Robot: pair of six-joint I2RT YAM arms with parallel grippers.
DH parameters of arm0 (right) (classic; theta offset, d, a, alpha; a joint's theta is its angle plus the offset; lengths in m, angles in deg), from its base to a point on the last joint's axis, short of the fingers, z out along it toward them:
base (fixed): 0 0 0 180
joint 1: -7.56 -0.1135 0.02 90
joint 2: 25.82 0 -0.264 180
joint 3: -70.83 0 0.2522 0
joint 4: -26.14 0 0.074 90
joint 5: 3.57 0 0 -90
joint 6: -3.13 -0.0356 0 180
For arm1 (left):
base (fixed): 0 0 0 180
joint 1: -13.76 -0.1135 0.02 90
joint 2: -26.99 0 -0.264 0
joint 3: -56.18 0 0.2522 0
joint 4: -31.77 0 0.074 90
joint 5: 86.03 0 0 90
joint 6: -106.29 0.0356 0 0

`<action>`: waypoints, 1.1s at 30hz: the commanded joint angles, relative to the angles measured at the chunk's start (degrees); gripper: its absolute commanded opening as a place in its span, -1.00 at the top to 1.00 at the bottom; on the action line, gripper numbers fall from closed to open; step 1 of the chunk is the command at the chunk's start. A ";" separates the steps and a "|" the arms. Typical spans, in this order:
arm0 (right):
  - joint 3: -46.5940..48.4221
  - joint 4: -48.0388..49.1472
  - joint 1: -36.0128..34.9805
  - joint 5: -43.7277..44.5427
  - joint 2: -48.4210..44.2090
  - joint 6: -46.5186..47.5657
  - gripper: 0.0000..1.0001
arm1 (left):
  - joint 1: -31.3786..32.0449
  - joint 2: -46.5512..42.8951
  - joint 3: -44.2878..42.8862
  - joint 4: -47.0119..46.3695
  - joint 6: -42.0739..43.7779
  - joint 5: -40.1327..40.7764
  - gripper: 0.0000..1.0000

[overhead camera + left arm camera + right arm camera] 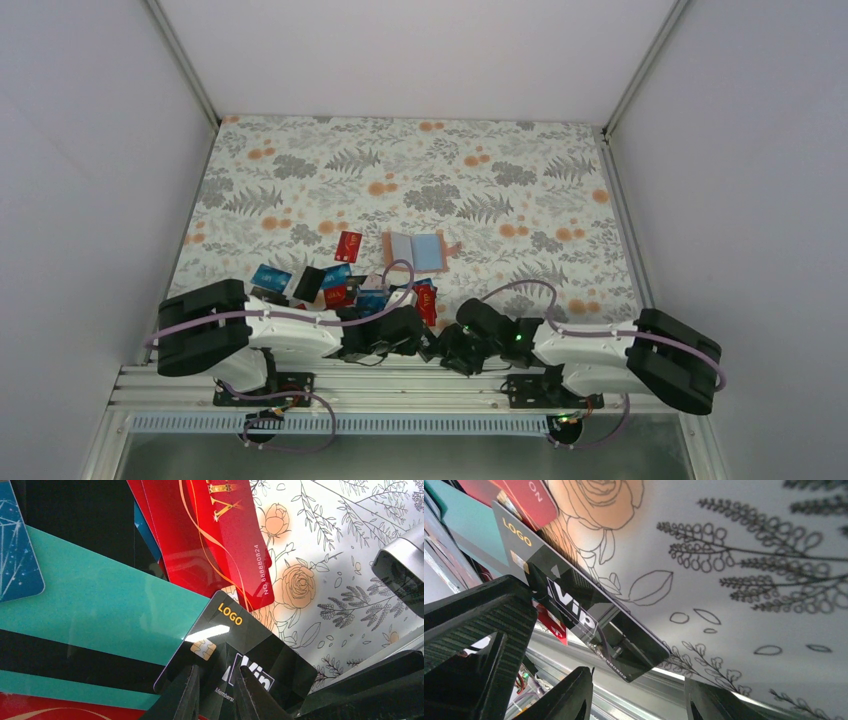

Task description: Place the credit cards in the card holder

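Between the left fingers (pixel 186 697), clamped by one edge: black glossy plastic card (pixel 235 630), tilted above the heap of red, teal and blue plastic cards (pixel 100 605). Under its free corner the right fingers (pixel 569 695) are spread apart, probably to take over the card. Tan folding card holder (pixel 415 252) lies open on the floral desk (pixel 480 170), beyond the heap.

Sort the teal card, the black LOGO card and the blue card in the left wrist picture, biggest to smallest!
1. teal card
2. black LOGO card
3. blue card, cut off by the picture's edge
Only how they look: the black one sits farther from the camera than the other two, so real sizes are unsure.
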 commanded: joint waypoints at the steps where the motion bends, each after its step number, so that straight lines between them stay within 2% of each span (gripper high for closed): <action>1: 1.53 3.78 -0.89 1.89 2.50 0.26 0.05 | -0.17 1.27 2.26 3.54 0.69 -1.78 0.59; 7: 3.20 6.58 -1.00 1.99 6.30 0.54 0.13 | -0.17 0.99 2.86 2.84 1.02 -2.00 0.59; 11: 3.24 7.40 -1.02 3.09 6.95 0.21 0.27 | -0.17 0.95 3.04 2.52 1.17 -2.16 0.60; 20: 3.42 5.46 -1.02 7.72 3.73 -0.28 0.63 | -0.23 1.02 3.30 1.70 1.38 -2.31 0.60; 28: 4.79 3.75 -1.02 7.63 2.75 0.21 0.90 | -0.17 -0.82 2.57 3.38 1.84 -2.04 0.60; 33: 4.87 -0.85 -1.37 8.52 -0.91 0.01 0.92 | -0.19 -4.64 1.79 6.00 1.62 -1.06 0.60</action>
